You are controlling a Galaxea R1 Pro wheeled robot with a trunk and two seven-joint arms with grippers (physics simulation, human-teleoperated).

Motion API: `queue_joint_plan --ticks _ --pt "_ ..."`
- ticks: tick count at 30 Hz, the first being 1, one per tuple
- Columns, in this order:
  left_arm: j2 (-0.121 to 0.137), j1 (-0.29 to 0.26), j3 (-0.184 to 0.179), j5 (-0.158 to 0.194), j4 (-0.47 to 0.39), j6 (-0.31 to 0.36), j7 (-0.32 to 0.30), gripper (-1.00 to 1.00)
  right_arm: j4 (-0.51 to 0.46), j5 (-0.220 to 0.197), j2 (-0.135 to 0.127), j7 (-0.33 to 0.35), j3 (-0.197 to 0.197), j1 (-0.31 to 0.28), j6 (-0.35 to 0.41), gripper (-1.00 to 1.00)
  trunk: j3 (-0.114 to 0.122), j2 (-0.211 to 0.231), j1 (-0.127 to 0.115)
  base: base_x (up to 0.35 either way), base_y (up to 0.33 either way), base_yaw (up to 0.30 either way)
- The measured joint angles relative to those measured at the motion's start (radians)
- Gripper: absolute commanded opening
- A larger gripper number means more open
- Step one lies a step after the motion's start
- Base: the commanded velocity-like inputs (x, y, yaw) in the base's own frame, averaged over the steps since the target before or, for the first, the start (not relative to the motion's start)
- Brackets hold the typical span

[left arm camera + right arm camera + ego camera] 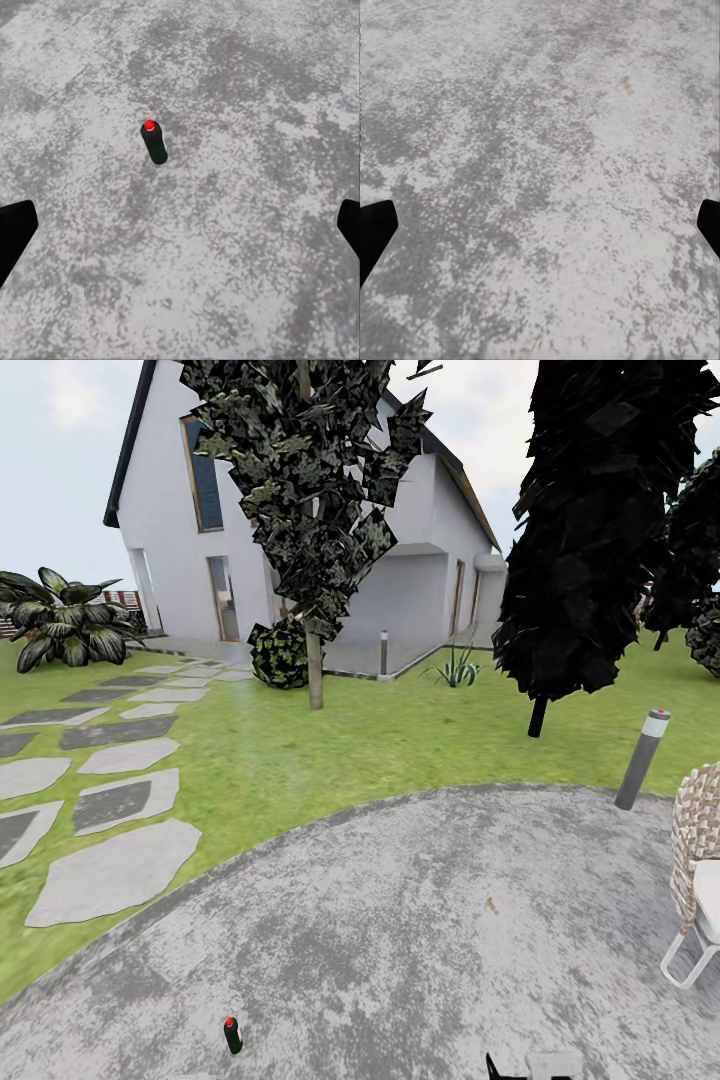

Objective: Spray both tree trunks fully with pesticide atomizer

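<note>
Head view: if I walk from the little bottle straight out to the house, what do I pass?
Pesticide atomizer → grey paved floor → grass lawn → pale tree trunk → white house.

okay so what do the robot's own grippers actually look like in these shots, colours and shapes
Little of them shows. In each wrist view the fingers are plain black, blunt wedge shapes with no markings or cables: the left gripper has fingers at both edges, and so does the right gripper. At the head view's lower edge, dark and pale grey robot parts peek in.

Dark red-capped pesticide atomizer point(232, 1036) stands upright on grey floor point(420, 920)
</note>
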Motion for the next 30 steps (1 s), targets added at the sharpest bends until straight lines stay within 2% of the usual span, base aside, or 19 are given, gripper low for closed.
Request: queue_joint_plan --ticks 2,6,9,12,30 --pt "0.013 0.0 0.009 0.001 -0.004 -0.002 0.0 1.0 0.003 0.0 0.003 0.0 0.002 0.0 0.001 1.0 0.0 0.0 0.0 0.0 0.0 0.0" --pt "0.022 0.0 0.018 -0.002 -0.023 -0.006 0.009 1.0 0.005 0.001 0.007 0.0 0.004 -0.001 0.002 1.0 -0.001 0.0 0.0 0.025 -0.136 0.146" --pt "0.022 -0.002 0.065 -0.001 -0.017 -0.003 0.021 1.0 0.005 0.001 0.011 0.0 0.005 -0.002 0.001 1.0 -0.002 0.0 0.0 0.119 -0.263 0.263" --pt "0.018 -0.002 0.084 -0.005 -0.013 -0.004 0.022 1.0 0.005 0.001 0.01 0.0 0.003 -0.002 0.001 1.0 -0.003 0.0 0.0 0.156 -0.262 0.268" --pt "0.013 -0.002 0.084 -0.011 0.016 -0.007 0.02 1.0 0.006 0.002 0.01 0.0 0.005 -0.002 0.001 1.0 -0.01 0.0 0.0 0.195 -0.25 0.27"
